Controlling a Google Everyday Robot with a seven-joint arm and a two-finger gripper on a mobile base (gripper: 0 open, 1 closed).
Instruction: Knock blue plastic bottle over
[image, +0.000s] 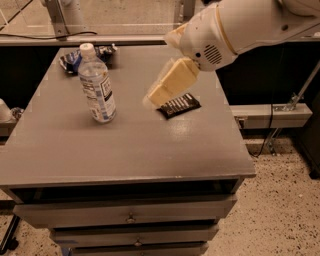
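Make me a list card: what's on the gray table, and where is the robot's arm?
bottle: blue plastic bottle, upright, cap on, left side of table
end effector: end effector in the air right of the bottle, not touching it
wrapper: black candy wrapper, flat, partly hidden by the end effector
bag: snack bag, far left corner
under table: drawers
job: bottle not knocked over yet

Dim, warm light falls from above. The pale hand (156, 96) hangs over the middle of the tabletop (125, 150), and a faint sheen lies just below-right of it.
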